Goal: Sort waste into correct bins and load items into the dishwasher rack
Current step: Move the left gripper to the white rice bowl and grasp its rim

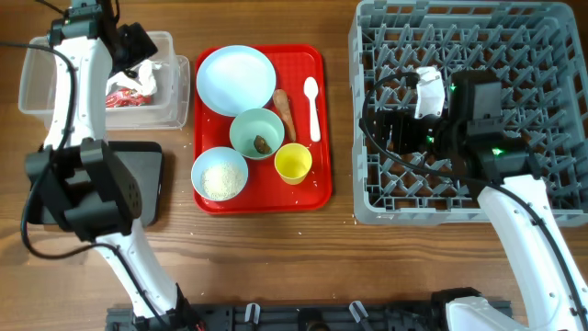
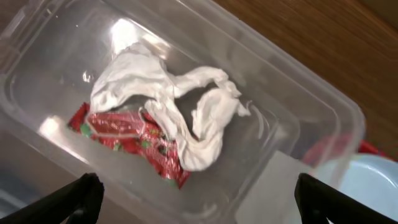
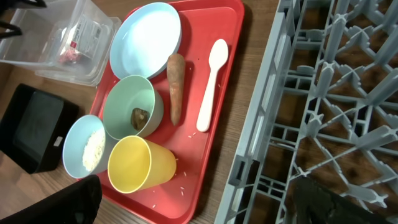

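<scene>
Surface: wood-grain table [image 1: 276,267]; no room shows beyond it.
Clear tub [image 2: 323,118]: holds crumpled tissue [image 2: 168,99] over red wrapper [image 2: 130,134].
Left gripper [image 2: 199,198]: spread, empty, above the tub.
Right gripper [image 3: 202,200]: spread, empty, above the rack [image 3: 323,93].
Carrot [image 3: 176,87]: on red tray [image 3: 202,22], between plate [image 3: 146,40] and spoon [image 3: 211,84]; probably light and stiff, so pinch across mid-length.

This is a robotics test bench laid out as a dish-clearing station. A plain wooden tabletop [image 1: 276,248] has two white-shelled robot arms reaching over it, the left arm [image 1: 78,184] at 9 o'clock and the right arm [image 1: 533,230] at 4 o'clock. A black rail [image 1: 303,317] runs along the 6 o'clock edge. Kitchen props sit between the arms: a grey lattice dishwasher rack [image 1: 551,28] at 2 o'clock, a red tray [image 1: 312,198] of crockery at the centre, a clear tub [image 1: 37,83] at 10 o'clock and a black tray [image 1: 147,175] at 8 o'clock.
</scene>
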